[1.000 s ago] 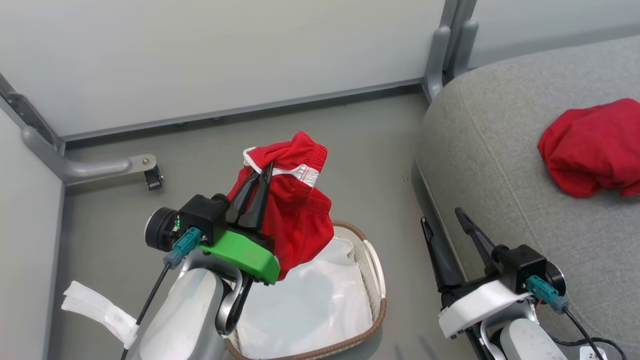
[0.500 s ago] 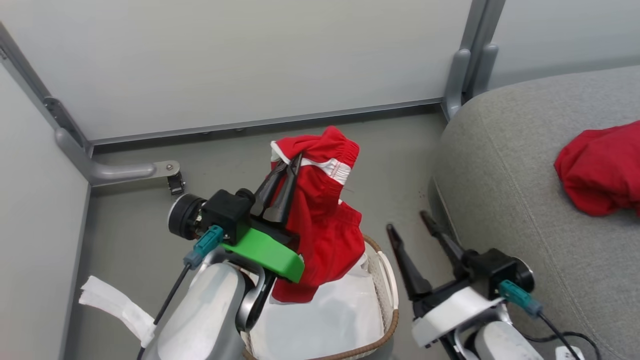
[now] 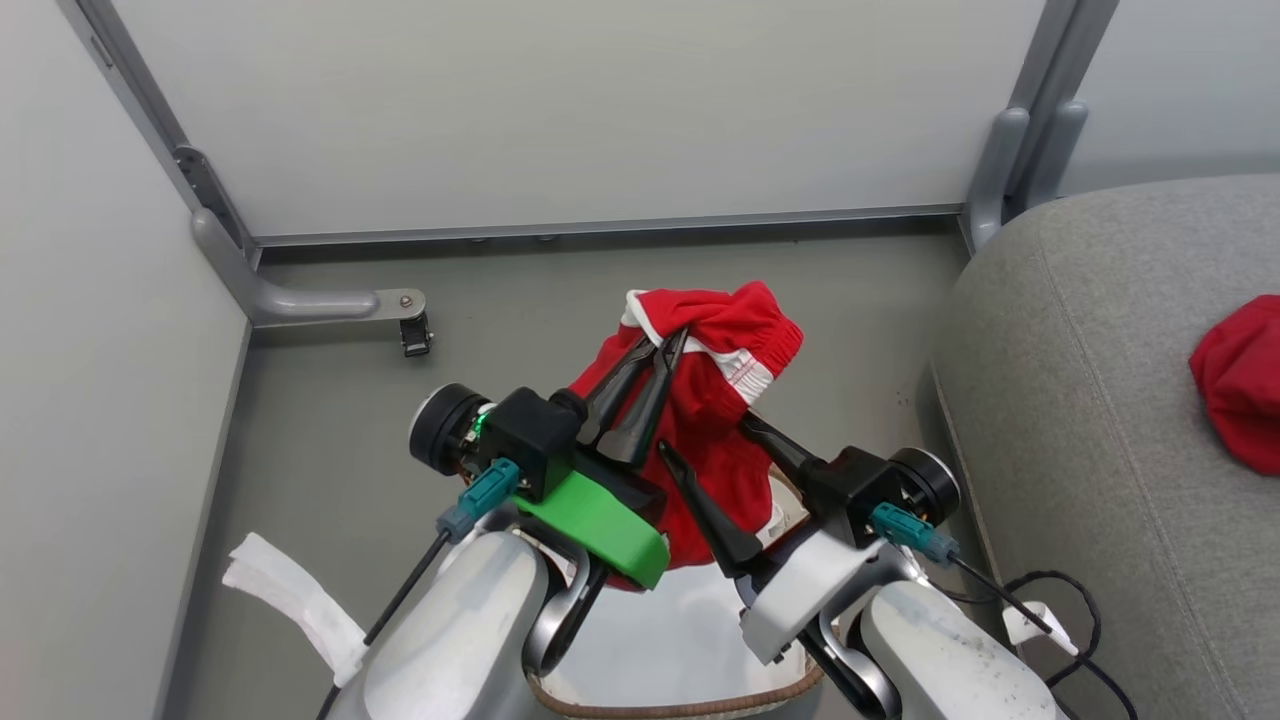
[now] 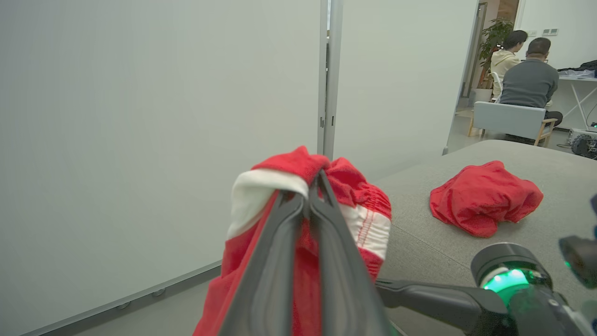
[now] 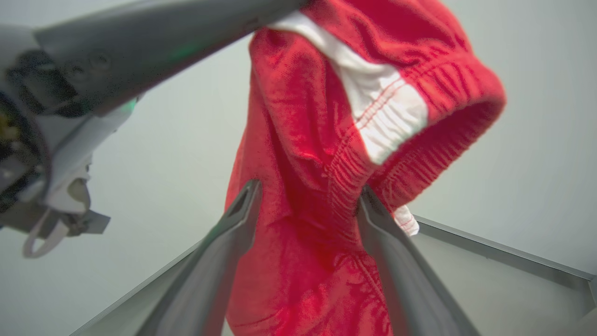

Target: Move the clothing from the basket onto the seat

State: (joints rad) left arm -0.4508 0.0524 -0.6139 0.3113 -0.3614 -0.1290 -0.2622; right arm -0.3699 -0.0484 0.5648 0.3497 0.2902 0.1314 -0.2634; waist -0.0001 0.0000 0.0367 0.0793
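Observation:
My left gripper (image 3: 668,342) is shut on a red garment with white trim (image 3: 715,420), which hangs from its fingertips above the basket (image 3: 700,708). In the left wrist view the left gripper (image 4: 313,179) pinches the garment's (image 4: 361,207) white-trimmed edge. My right gripper (image 3: 705,435) is open, one finger on each side of the hanging cloth; the right wrist view shows the right gripper (image 5: 305,201) straddling the garment (image 5: 326,140). A second red garment (image 3: 1240,395) lies crumpled on the grey seat (image 3: 1090,420) at the right.
The basket holds a white liner sheet (image 3: 680,620). Pale wall panels stand behind and to the left, with a metal foot and caster (image 3: 410,325) on the floor. A black cable (image 3: 1060,590) lies beside the seat. Two people (image 4: 527,74) sit far off.
The head camera has shifted. My right gripper has swung left from beside the seat until its open fingers straddle the hanging garment. The left gripper still holds the garment up.

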